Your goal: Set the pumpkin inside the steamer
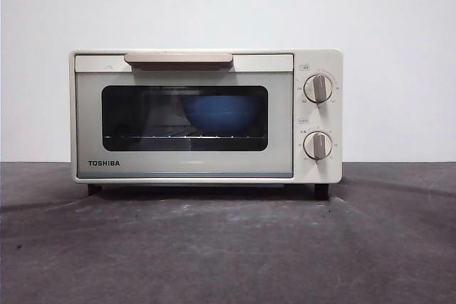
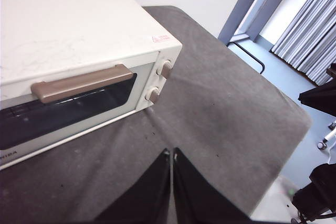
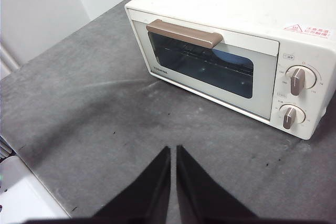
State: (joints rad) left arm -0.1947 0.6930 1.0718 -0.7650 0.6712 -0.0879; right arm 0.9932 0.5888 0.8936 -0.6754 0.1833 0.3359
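Oddly, no pumpkin is seen; the steamer (image 3: 231, 51), door shut, lies at one o'clock from the closed right claw (image 3: 172, 153); the left claw (image 2: 171, 156) is pressed together too.

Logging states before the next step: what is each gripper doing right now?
Left gripper: shut, holding nothing, above the dark grey table.
Right gripper: shut, holding nothing, facing the cream-white boxy oven.

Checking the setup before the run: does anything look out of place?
Yes: no pumpkin shows in any view. The steamer has its door shut, with a blue bowl already inside on the rack.
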